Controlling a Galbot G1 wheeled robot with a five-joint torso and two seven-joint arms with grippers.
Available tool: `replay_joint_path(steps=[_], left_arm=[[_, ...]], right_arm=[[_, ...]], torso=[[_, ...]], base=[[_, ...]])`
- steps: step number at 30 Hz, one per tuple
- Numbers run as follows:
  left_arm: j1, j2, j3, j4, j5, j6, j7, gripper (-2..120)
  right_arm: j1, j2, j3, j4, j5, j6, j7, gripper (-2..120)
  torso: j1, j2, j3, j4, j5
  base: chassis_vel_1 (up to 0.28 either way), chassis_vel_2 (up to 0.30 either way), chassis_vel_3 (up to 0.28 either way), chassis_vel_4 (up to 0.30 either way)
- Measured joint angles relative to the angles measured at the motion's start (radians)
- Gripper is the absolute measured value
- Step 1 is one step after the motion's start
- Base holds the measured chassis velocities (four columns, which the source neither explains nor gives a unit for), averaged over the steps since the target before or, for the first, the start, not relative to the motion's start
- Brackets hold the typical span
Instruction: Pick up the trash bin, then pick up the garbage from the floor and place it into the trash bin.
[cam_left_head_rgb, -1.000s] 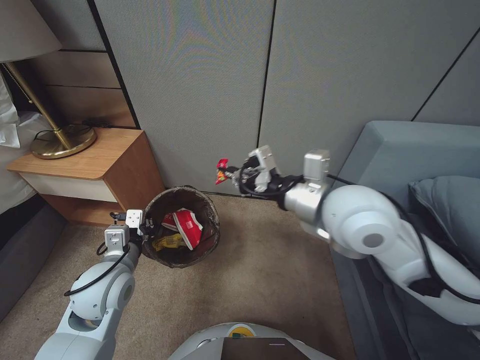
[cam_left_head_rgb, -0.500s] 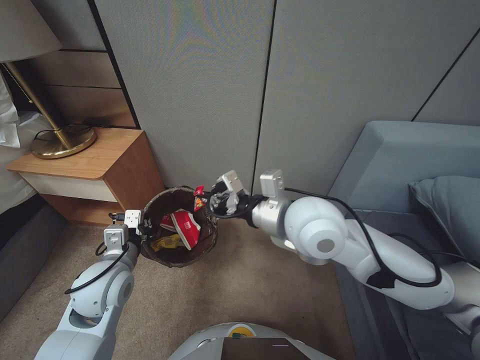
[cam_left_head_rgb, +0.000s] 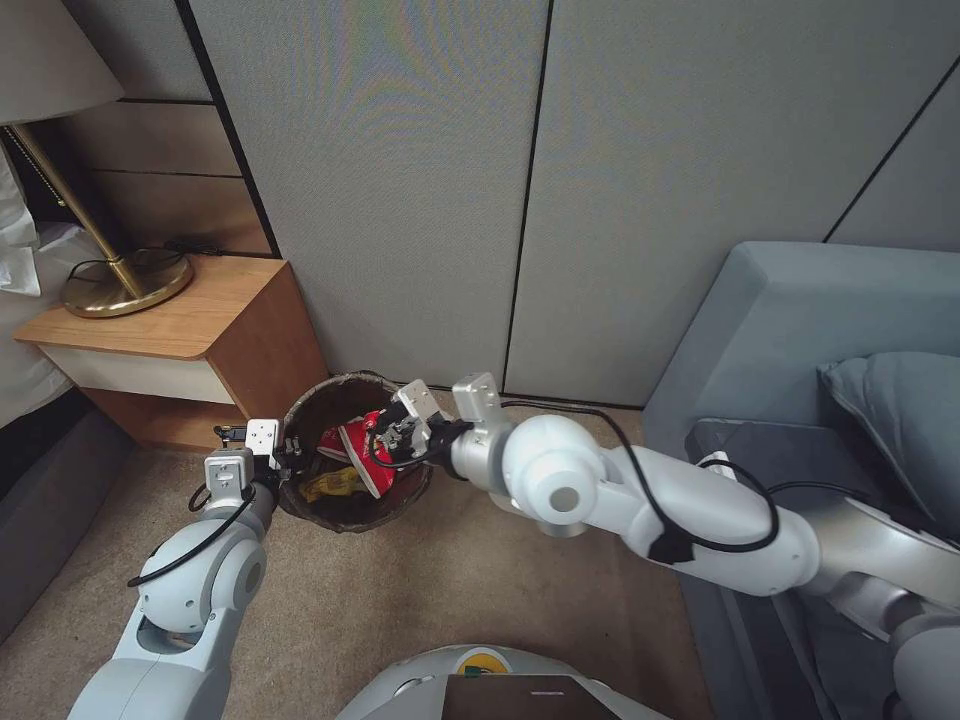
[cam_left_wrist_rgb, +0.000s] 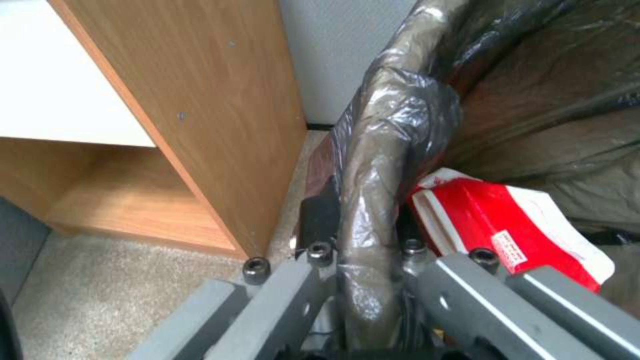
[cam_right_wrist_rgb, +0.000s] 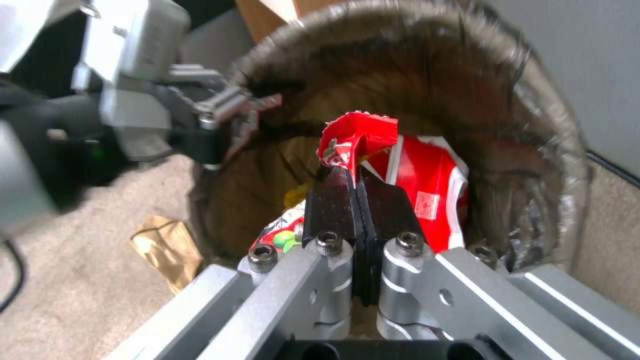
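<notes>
The trash bin (cam_left_head_rgb: 335, 385), lined with a dark brown bag, is held up off the carpet beside the nightstand. My left gripper (cam_left_head_rgb: 285, 455) is shut on its near rim (cam_left_wrist_rgb: 380, 150), one finger inside and one outside. My right gripper (cam_left_head_rgb: 383, 432) hangs over the bin's mouth, shut on a small red crinkled wrapper (cam_right_wrist_rgb: 357, 137). Garbage lies inside the bin: a larger red-and-white packet (cam_left_head_rgb: 368, 462) and a yellow wrapper (cam_left_head_rgb: 335, 485). A brown wrapper (cam_right_wrist_rgb: 163, 245) lies on the carpet just outside the bin's wall.
A wooden nightstand (cam_left_head_rgb: 190, 320) with a brass lamp (cam_left_head_rgb: 125, 280) stands close to the bin's left. Grey wall panels (cam_left_head_rgb: 400, 200) rise behind it. A blue-grey sofa (cam_left_head_rgb: 800, 320) is at the right. Open carpet (cam_left_head_rgb: 450, 590) lies in front.
My right arm has swung left and down with the red wrapper, from near the wall to over the bin's mouth. The left gripper has kept its hold on the rim.
</notes>
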Motion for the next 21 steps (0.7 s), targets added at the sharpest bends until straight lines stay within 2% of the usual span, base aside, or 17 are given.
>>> replay_joint_path(steps=[8,9,11,12,13,14,15,17,18,21], left_arm=[[-0.001,-0.002,-0.007,0.006,-0.002,0.0,0.002,0],[-0.001,-0.003,-0.007,0.007,-0.002,0.0,0.003,0],[-0.001,-0.003,-0.007,0.008,-0.002,0.0,0.003,0],[-0.001,-0.003,-0.007,0.008,-0.002,0.0,0.003,0],[-0.001,-0.003,-0.007,0.01,-0.002,0.0,0.004,0],[-0.001,-0.003,-0.007,0.011,-0.003,0.0,0.005,0],[-0.001,-0.003,-0.007,0.011,-0.003,0.0,0.005,0],[-0.001,-0.002,-0.006,0.013,-0.004,0.0,0.005,0],[-0.001,-0.002,-0.006,0.013,-0.004,0.0,0.005,0],[-0.004,0.0,-0.004,0.014,-0.005,0.0,0.005,0]], right_arm=[[0.008,0.111,-0.016,-0.126,-0.026,0.003,-0.009,-1],[0.009,0.119,-0.016,-0.135,-0.029,0.005,-0.016,4],[0.009,0.122,-0.016,-0.138,-0.031,0.007,-0.019,6],[0.009,0.124,-0.016,-0.141,-0.033,0.008,-0.021,8],[0.012,0.132,-0.016,-0.15,-0.039,0.014,-0.027,19],[0.013,0.135,-0.015,-0.154,-0.044,0.024,-0.028,24],[0.013,0.135,-0.015,-0.154,-0.044,0.024,-0.028,24],[0.017,0.138,-0.005,-0.157,-0.049,0.041,-0.03,34],[0.017,0.138,-0.005,-0.157,-0.049,0.041,-0.03,34],[0.026,0.138,0.003,-0.157,-0.049,0.056,-0.031,48]], torso=[[0.0,0.0,0.0,0.0003,0.0],[0.0,0.0,0.0,0.0002,-0.0001],[0.0,0.0,0.0,0.0002,0.0],[0.0,0.0,0.0,0.0002,0.0],[0.0,0.0,0.0,0.0001,0.0],[0.0,0.0,0.0,-0.0001,0.0],[0.0,0.0,0.0,-0.0001,0.0],[0.0,0.0,0.0,0.0,0.0001],[0.0,0.0,0.0,0.0,0.0001],[0.0,0.0,0.0,-0.0001,0.0001]], base=[[0.0,0.0,0.0,0.0],[0.0,0.0,0.0,0.0],[0.0,0.0,0.0,0.0],[0.0,0.0,0.0,0.0],[0.0,0.0,0.0,0.0],[0.0,0.0,0.0,0.0],[0.0,0.0,0.0,0.0],[0.0,0.0,0.0,0.0],[0.0,0.0,0.0,0.0],[0.0,0.0,0.0,0.0]])
